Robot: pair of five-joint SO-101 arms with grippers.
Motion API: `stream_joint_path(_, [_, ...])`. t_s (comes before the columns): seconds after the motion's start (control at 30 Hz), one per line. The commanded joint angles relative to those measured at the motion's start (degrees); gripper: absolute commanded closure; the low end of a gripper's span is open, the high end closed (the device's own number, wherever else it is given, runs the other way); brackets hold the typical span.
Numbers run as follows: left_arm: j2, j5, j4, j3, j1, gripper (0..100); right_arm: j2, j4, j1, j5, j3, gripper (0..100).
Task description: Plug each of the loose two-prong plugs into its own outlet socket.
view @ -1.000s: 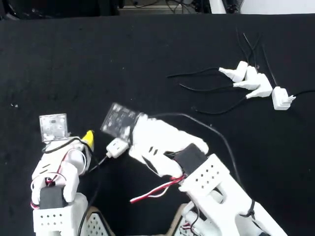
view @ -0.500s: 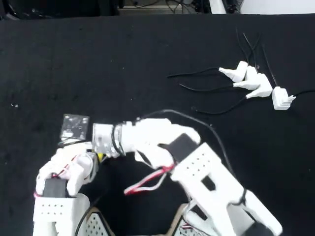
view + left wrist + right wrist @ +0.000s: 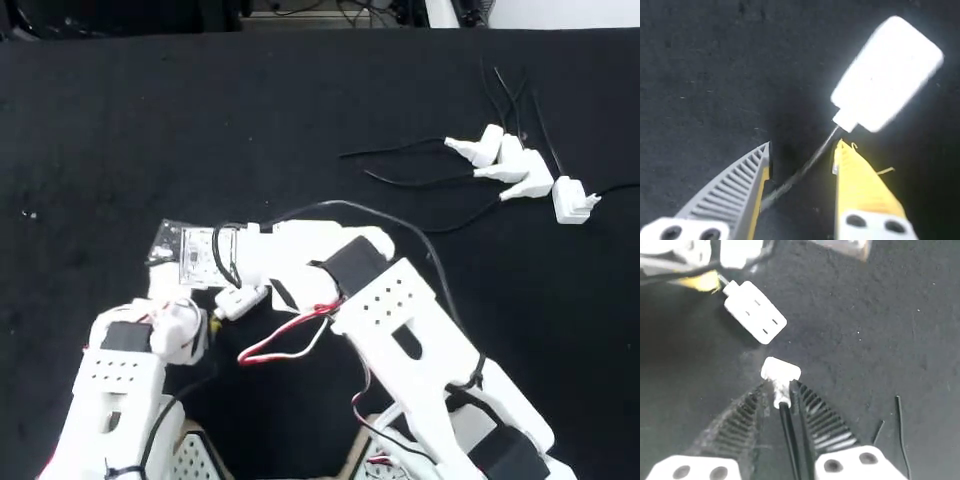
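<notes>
A white outlet socket (image 3: 755, 315) lies on the black table, its slots facing up, and its cord runs back between the fingers of my left gripper (image 3: 802, 147), which stands open around the cord. The same socket (image 3: 887, 75) lies just ahead of the left fingertips. My right gripper (image 3: 781, 390) is shut on a white two-prong plug (image 3: 780, 371), gripping its neck, a short way from the socket and not touching it. From above, the socket (image 3: 240, 298) lies between the two arms, and the right arm reaches across toward the left.
More white plugs (image 3: 478, 148) (image 3: 525, 177) and a white adapter block (image 3: 571, 199) lie with thin black cords at the far right of the table. A black cord (image 3: 400, 232) arcs over the right arm. The black table (image 3: 150, 120) stretches away at the far left.
The right gripper has turned almost in place with its plug, ending beside the socket. The left arm has shifted right, closing in behind the socket.
</notes>
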Motion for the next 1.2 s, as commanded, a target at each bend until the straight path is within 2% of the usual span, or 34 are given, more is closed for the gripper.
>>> stream_joint_path(0.0, [0.3,-0.1,-4.6,-2.1,-6.5,79,0.0,-0.3,-0.5,2.1,-0.7,98.8])
stream_joint_path(0.17, [0.8,2.7,-10.2,-1.7,-10.1,79,0.3,-2.8,-2.9,7.7,3.4,98.8])
stream_joint_path(0.4, [0.9,6.9,-15.5,-0.7,-12.8,79,0.4,-10.6,-3.3,8.4,8.8,98.8])
stream_joint_path(0.47, [0.9,5.3,-12.7,-0.7,-12.7,79,0.4,-10.5,-3.3,8.4,8.8,98.8])
stream_joint_path(0.57, [0.8,1.7,-2.7,-5.1,-12.1,79,0.4,-10.5,-3.0,8.5,8.7,98.8])
stream_joint_path(0.63, [0.9,0.8,1.0,-6.5,-9.8,79,0.4,-10.5,-3.0,8.5,8.7,98.8])
stream_joint_path(0.77, [0.9,-1.0,0.5,-3.7,-3.8,79,0.4,-10.7,-3.2,8.5,8.3,98.8])
stream_joint_path(1.17, [1.0,-0.9,-3.5,-1.0,-6.8,78,4.5,-10.3,-3.2,8.5,5.8,98.8])
